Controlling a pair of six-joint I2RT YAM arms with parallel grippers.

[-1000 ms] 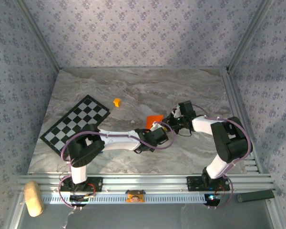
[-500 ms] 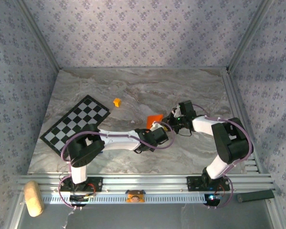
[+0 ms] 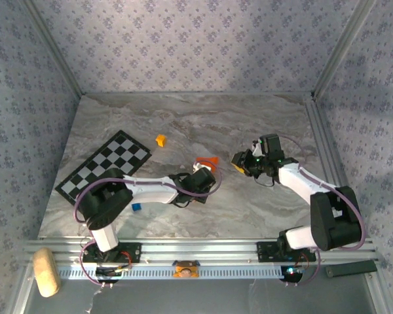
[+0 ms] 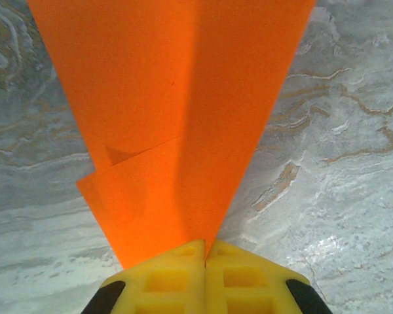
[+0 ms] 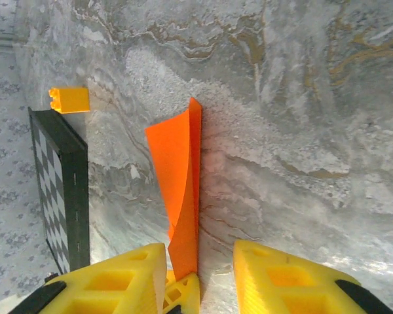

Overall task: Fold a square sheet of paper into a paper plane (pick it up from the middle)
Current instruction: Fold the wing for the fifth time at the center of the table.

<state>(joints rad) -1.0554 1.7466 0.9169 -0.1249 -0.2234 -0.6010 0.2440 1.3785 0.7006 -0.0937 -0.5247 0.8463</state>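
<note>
The square sheet of paper is bright orange and folded into a creased, pointed shape with a centre fold. My left gripper is shut on its narrow end, yellow fingers pressed together. In the top view the paper stands up just above the table at mid-table, with the left gripper beneath it. My right gripper sits just right of the paper and is open. In the right wrist view the upright paper rises ahead of the gap between the right gripper's spread fingers, nearer the left one.
A small yellow-orange cube lies behind the paper, also seen as the cube. A black-and-white checkered board lies at the left. A tiny blue cube sits near the left arm. The marble table is bare at the back right.
My right gripper has opened and drawn back to the right, off the paper. The left gripper has closed on the paper and has shifted slightly left.
</note>
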